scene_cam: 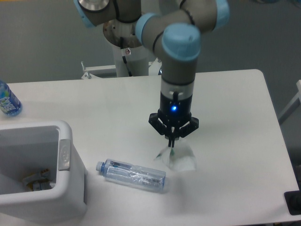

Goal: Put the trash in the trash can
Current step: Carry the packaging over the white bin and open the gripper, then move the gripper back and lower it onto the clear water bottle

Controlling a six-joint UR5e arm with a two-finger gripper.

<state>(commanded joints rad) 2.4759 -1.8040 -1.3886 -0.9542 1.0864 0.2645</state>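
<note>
Gripper (172, 147) pinched on sandwich package (178, 158); lift well above table, carry left over trash can (66, 155) rim, drop inside.

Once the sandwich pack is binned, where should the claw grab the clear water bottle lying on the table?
Take the water bottle across its middle, coming straight down from above. It lies flat on its side, pale cap toward the trash can, so its long round body gives two opposite sides for the fingers to close across. The cap end is narrow and likelier to slip. The claw currently looks shut on the sandwich package.
</note>
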